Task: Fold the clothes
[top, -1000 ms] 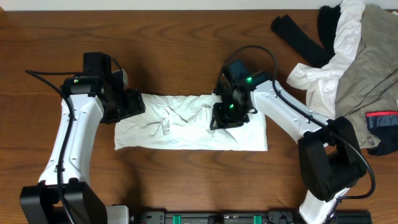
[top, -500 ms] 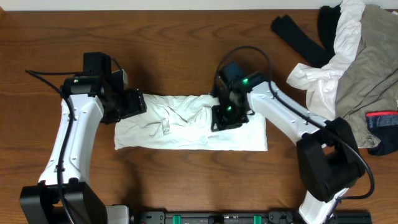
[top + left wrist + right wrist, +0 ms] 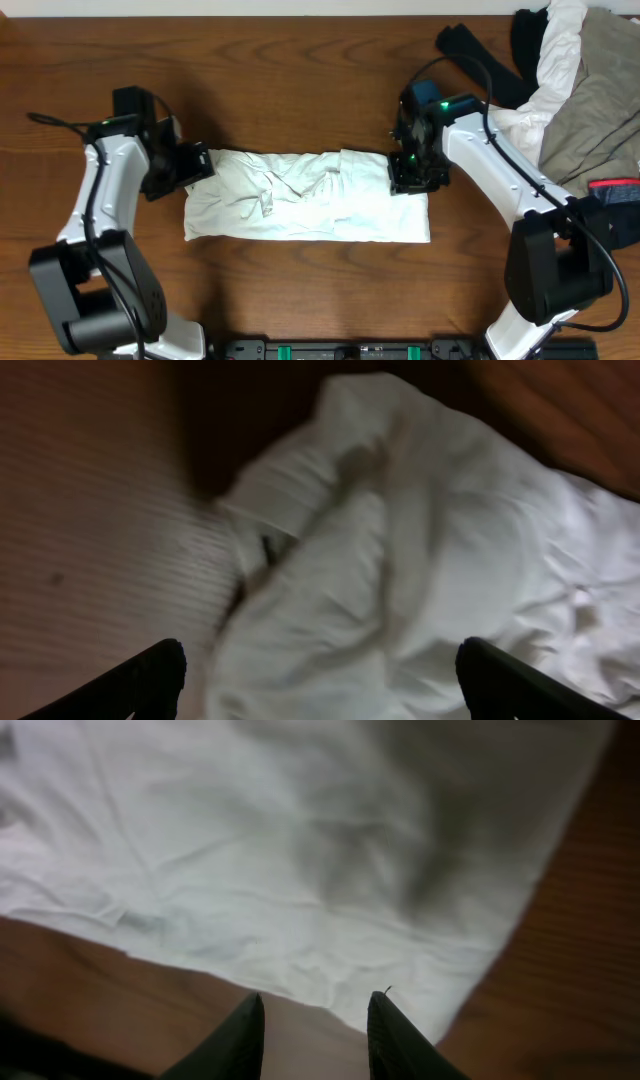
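Observation:
The clothes on the table centre are one white shirt (image 3: 300, 200), lying flat as a long crumpled rectangle. My left gripper (image 3: 188, 168) hovers at its left end, open. In the left wrist view the gripper (image 3: 322, 650) has its fingers far apart over the bunched white shirt (image 3: 400, 560), and nothing is held. My right gripper (image 3: 408, 178) sits at the shirt's upper right corner. The right wrist view shows this gripper (image 3: 316, 1000) with a narrow gap over the shirt's edge (image 3: 330, 870), which neither finger touches.
A heap of other garments fills the back right corner: white cloth (image 3: 520, 120), a grey-khaki piece (image 3: 595, 90), a black one (image 3: 480, 55) and a navy one with a red band (image 3: 612, 190). The wooden table (image 3: 300, 90) surrounds the shirt.
My right gripper has moved from the shirt's middle to its right end. The left gripper has drawn back leftward off the shirt's end and opened wider.

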